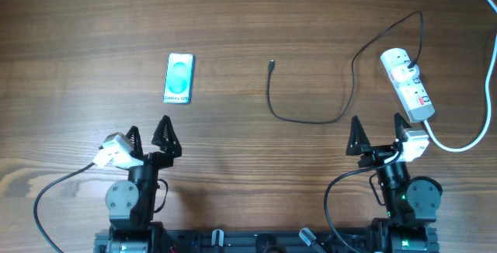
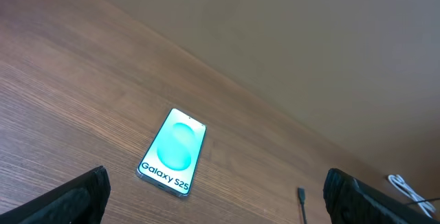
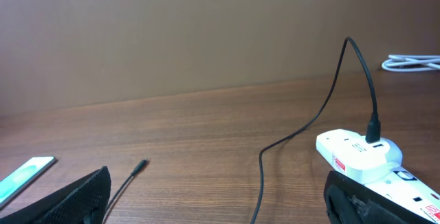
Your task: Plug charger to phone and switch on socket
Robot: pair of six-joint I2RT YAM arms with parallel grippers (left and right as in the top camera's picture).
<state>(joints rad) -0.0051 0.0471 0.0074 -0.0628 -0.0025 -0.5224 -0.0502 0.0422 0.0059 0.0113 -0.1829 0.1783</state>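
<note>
The phone (image 1: 179, 78) lies flat on the wooden table at the left, screen up, "Galaxy S25" text toward me; it also shows in the left wrist view (image 2: 173, 152). The charger's thin black cable (image 1: 311, 119) loops across the middle, its connector tip (image 1: 272, 64) free on the table, its white plug (image 1: 404, 72) seated in the socket (image 1: 409, 84) at the right. The socket also shows in the right wrist view (image 3: 364, 159). My left gripper (image 1: 148, 135) is open and empty, just in front of the phone. My right gripper (image 1: 380, 134) is open and empty, in front of the socket.
The socket's thick white cord (image 1: 475, 140) curves off to the right edge and back up the far right corner. A bundle of white cord (image 3: 412, 62) lies at the far right of the table.
</note>
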